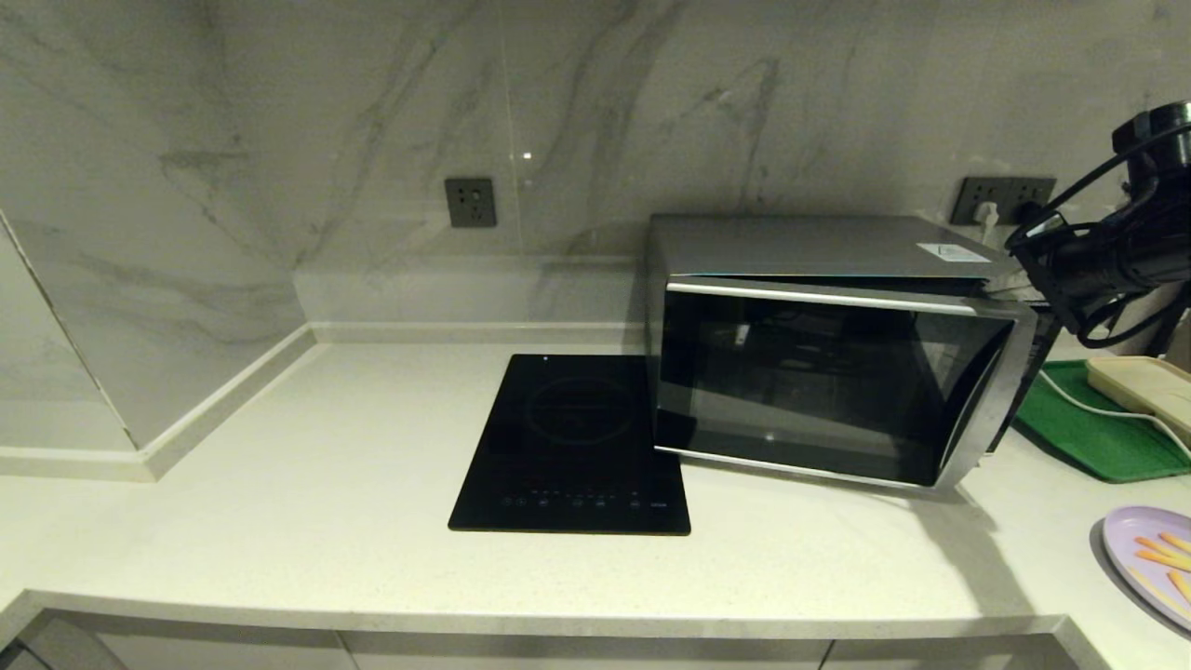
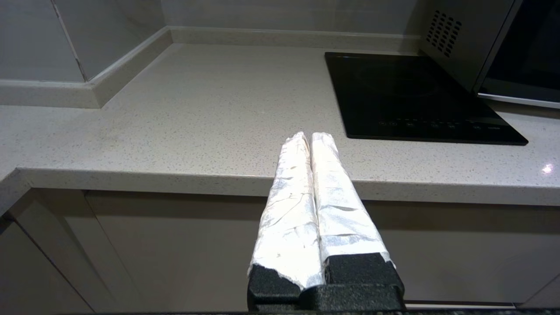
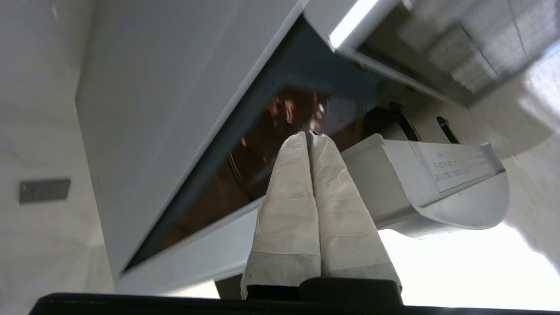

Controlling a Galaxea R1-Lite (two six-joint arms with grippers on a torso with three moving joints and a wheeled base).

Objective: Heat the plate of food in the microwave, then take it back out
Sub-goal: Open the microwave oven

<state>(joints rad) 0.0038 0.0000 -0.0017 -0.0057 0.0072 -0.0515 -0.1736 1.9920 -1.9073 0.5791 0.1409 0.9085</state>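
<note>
The silver microwave [image 1: 809, 244] stands at the back right of the counter, its dark glass door [image 1: 828, 391] swung partly out on the right side. In the right wrist view my right gripper [image 3: 309, 134] is shut and empty, its tips at the gap between the door's edge [image 3: 437, 175] and the brownish oven cavity [image 3: 262, 157]. My right arm [image 1: 1107, 251] reaches in from the right, level with the microwave's top. The lilac plate of food [image 1: 1149, 558] lies on the counter at the far right front. My left gripper [image 2: 309, 135] is shut and empty, parked before the counter's front edge.
A flat black induction cooktop [image 1: 577, 447] lies left of the microwave, partly under the open door. A green tray [image 1: 1089, 428] with a cream slab [image 1: 1149, 386] and a white cable sits right of the microwave. Wall sockets [image 1: 470, 202] are on the marble backsplash.
</note>
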